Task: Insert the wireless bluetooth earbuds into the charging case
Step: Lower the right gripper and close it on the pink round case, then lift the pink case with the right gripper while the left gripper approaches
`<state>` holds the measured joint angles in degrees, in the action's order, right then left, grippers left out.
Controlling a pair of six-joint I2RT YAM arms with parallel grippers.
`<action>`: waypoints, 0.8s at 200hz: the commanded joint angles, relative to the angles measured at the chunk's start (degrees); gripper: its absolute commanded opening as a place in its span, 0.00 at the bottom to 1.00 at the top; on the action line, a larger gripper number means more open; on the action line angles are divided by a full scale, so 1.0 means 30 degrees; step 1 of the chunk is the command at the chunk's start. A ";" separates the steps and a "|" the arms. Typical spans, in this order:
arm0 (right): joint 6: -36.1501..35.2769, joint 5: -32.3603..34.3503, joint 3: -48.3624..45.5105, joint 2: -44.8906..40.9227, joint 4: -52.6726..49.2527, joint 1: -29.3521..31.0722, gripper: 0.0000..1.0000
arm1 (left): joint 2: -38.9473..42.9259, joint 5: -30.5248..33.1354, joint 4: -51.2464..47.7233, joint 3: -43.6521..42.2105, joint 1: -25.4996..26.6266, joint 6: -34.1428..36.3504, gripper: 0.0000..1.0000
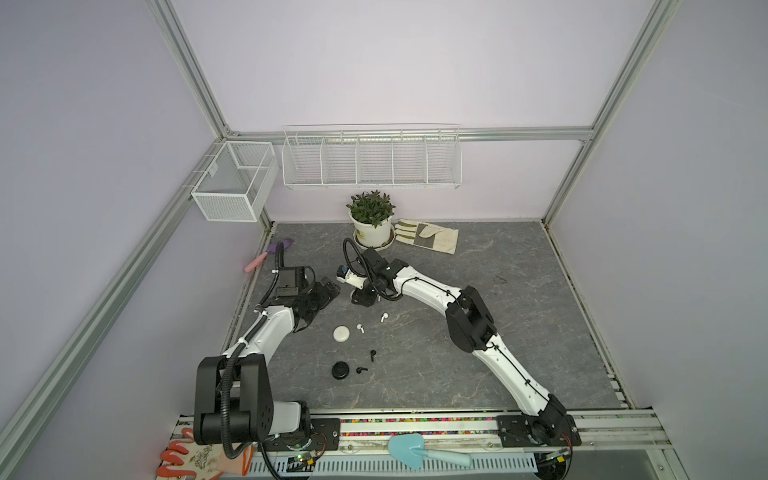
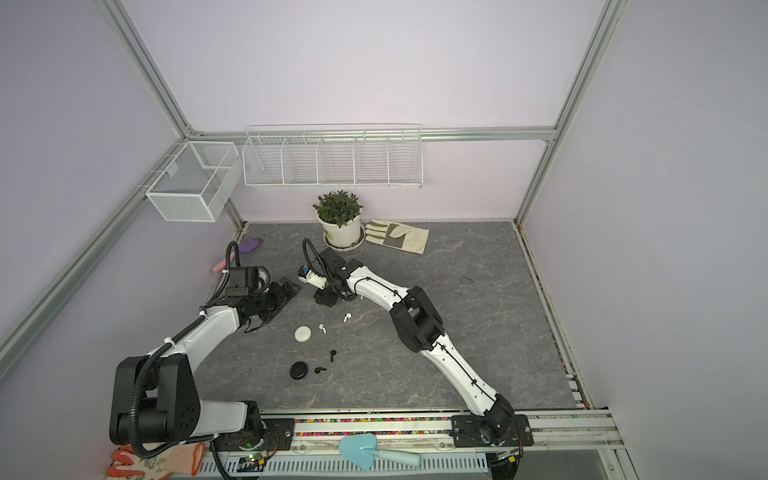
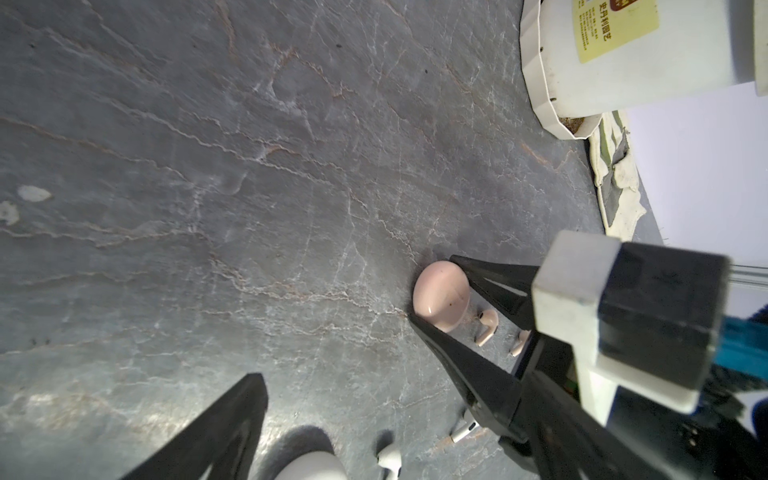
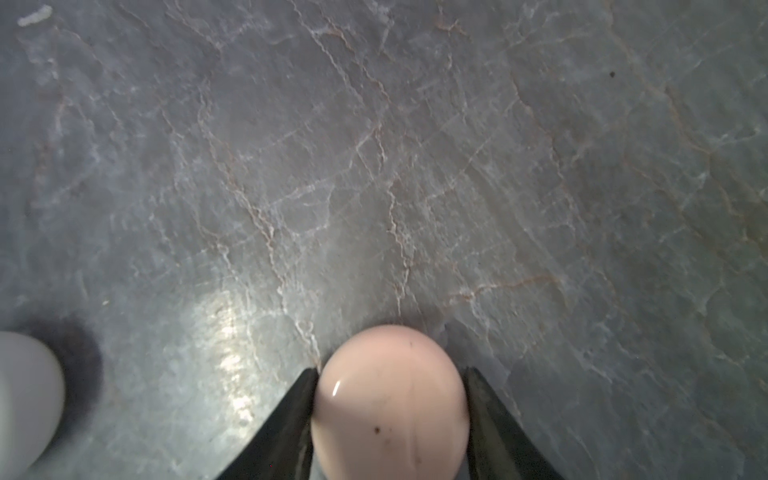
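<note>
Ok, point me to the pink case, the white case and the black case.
pink case (image 4: 390, 399), right wrist view, centre of its dome.
white case (image 1: 341, 333), in a top view, centre of its lid.
black case (image 1: 341, 370), in a top view, centre of its lid.

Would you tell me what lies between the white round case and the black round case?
Nothing: in both top views bare grey table separates the white round case and the black round case.

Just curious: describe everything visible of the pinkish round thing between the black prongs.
The pink case is a smooth, glossy, plastic-looking rounded puck, closed, with a faint seam and dark specks. It lies flat on the grey stone-patterned table, between the jaws of the right end effector; whether they grip it is unclear.
</note>
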<state>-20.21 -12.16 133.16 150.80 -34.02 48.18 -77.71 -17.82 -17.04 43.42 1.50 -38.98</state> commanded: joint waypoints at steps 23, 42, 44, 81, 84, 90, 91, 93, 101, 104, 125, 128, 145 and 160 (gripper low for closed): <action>-0.1514 -0.3422 -0.2430 -0.2583 0.2074 -0.0607 0.48 | 0.1317 -0.0748 -0.0060 -0.0709 -0.0235 -0.0160 0.96; -0.2206 -0.4344 -0.3231 -0.3579 0.2605 -0.0817 0.47 | 0.1213 -0.0982 0.0610 -0.1163 -0.0234 -0.0293 0.95; -0.2322 -0.4440 -0.3516 -0.3826 0.2869 -0.0826 0.47 | 0.1150 -0.1019 0.0669 -0.1192 -0.0235 -0.0311 0.95; -0.2349 -0.4326 -0.9325 -0.7219 0.7754 -0.0594 0.44 | -0.0047 -0.3894 0.2739 -0.1348 -0.0235 -0.0879 0.95; -0.2409 -0.4325 -0.9752 -0.7470 0.8098 -0.0593 0.43 | -0.0107 -0.4092 0.3085 -0.1436 -0.0235 -0.1059 0.95; -0.2442 -0.4338 -1.0457 -0.7832 0.8721 -0.0572 0.42 | -0.0285 -0.4679 0.4057 -0.1626 -0.0213 -0.1340 0.95; -0.2438 -0.4346 -1.0562 -0.7912 0.8800 -0.0568 0.42 | -0.0316 -0.4789 0.4209 -0.1663 -0.0210 -0.1395 0.95; -0.2435 -0.4330 -1.0714 -0.7987 0.8962 -0.0542 0.42 | -0.0368 -0.5047 0.4616 -0.1727 -0.0229 -0.1487 0.95; -0.2521 -0.4198 -1.1162 -0.8245 0.9226 -0.0583 0.42 | -0.0599 -0.5922 0.5885 -0.1949 -0.0232 -0.2067 0.94; -0.2544 -0.4180 -1.1256 -0.8275 0.9208 -0.0588 0.42 | -0.0674 -0.6176 0.6284 -0.2035 -0.0235 -0.2292 0.94; -0.2599 -0.4250 -1.1917 -0.8722 0.9261 -0.0667 0.41 | -0.0684 -0.7206 0.8218 -0.2639 -0.0049 -0.3065 0.91; -0.2576 -0.4311 -1.2036 -0.8761 0.9311 -0.0679 0.41 | -0.0593 -0.7175 0.8252 -0.2725 -0.0018 -0.3061 0.91; -0.2482 -0.4540 -1.2502 -0.9009 0.9582 -0.0669 0.41 | 0.0268 -0.7062 0.8801 -0.3474 0.0087 -0.3316 0.90; -0.2442 -0.4745 -1.2624 -0.9098 0.9612 -0.0705 0.42 | 0.1177 -0.7008 0.8891 -0.4046 0.0174 -0.3314 0.89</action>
<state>-26.24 -23.99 97.01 125.27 -7.35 46.22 -78.32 -36.45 4.40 33.67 1.50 -46.76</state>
